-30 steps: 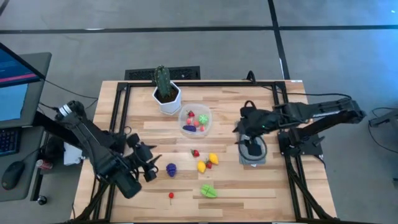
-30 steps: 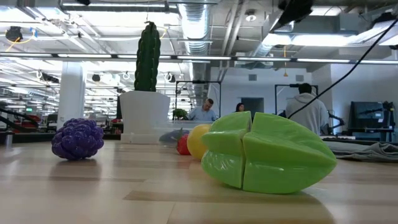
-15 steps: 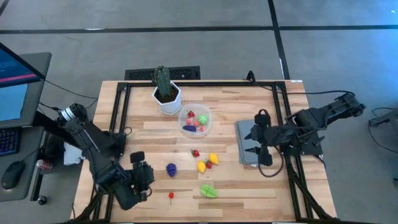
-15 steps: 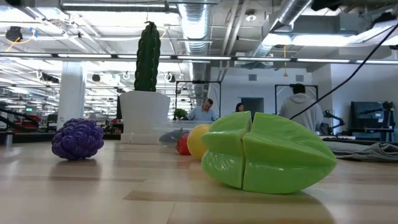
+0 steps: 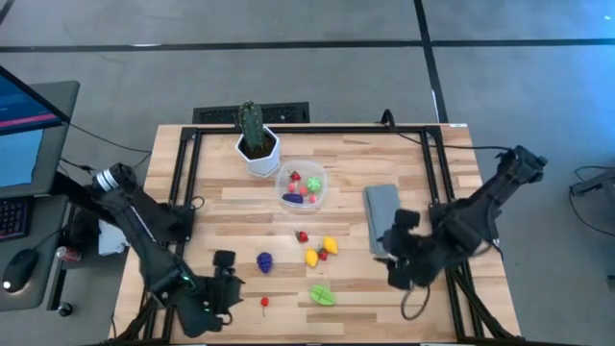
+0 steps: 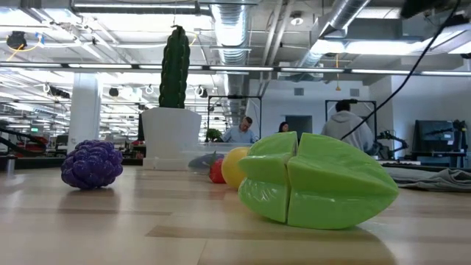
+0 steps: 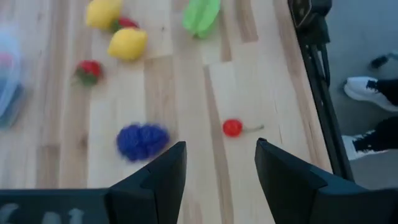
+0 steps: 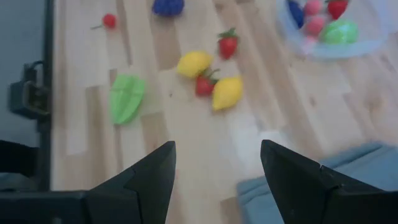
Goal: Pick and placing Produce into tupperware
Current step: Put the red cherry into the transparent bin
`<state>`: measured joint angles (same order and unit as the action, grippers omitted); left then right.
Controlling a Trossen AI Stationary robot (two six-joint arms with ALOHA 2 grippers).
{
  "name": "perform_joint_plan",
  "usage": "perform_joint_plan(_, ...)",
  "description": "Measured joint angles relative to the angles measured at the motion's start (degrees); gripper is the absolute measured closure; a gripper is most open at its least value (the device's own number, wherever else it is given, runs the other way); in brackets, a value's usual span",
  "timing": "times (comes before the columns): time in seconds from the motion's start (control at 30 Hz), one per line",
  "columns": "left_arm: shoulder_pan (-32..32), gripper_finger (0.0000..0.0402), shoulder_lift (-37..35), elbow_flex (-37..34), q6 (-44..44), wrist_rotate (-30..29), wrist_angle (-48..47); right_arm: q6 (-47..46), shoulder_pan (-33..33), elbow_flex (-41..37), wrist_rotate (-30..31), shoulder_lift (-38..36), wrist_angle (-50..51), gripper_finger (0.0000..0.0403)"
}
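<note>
Loose produce lies on the wooden table: a purple grape bunch (image 5: 264, 260), a red cherry (image 5: 264, 302), a green starfruit (image 5: 322, 295), two yellow pieces (image 5: 320, 251) and two strawberries (image 5: 302, 235). The round clear tupperware (image 5: 302, 185) stands farther back with several pieces inside. My left gripper (image 5: 229, 276) hangs open above the table's near left, just left of the grapes (image 7: 142, 140) and the cherry (image 7: 232, 127). My right gripper (image 5: 394, 252) hangs open above the near end of the grey cloth (image 5: 381, 216), to the right of the starfruit (image 8: 127, 98). Nothing is between either pair of fingers.
A cactus in a white pot (image 5: 258, 144) stands at the far side, left of the tupperware. The folded grey cloth lies flat right of centre. Black frame rails run along the table's left and right edges (image 5: 450, 279). Bare wood shows between the produce and the cloth.
My left gripper has moved toward the table's near edge and rolled about its own line. My right gripper has swung from above the grey cloth's middle toward the near edge, sinking a little and rolling. Neither has shut or opened. The produce and the cloth have stayed in place.
</note>
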<state>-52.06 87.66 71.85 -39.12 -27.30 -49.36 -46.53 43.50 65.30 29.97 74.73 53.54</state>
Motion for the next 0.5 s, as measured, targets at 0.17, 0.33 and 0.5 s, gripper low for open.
perform_joint_plan(0.17,3.55,0.0221,7.74,0.0,10.5,11.61,9.22,-12.1,8.42,0.0,3.56,3.07,0.0,0.0143)
perform_joint_plan(0.33,4.53,0.0221,11.73,0.0,11.5,13.51,10.36,-25.78,16.69,0.01,9.12,5.72,1.07,0.0143)
perform_joint_plan(0.5,4.98,0.0221,11.85,0.0,14.07,11.94,8.73,-36.59,21.6,0.04,11.05,9.27,1.68,0.0143)
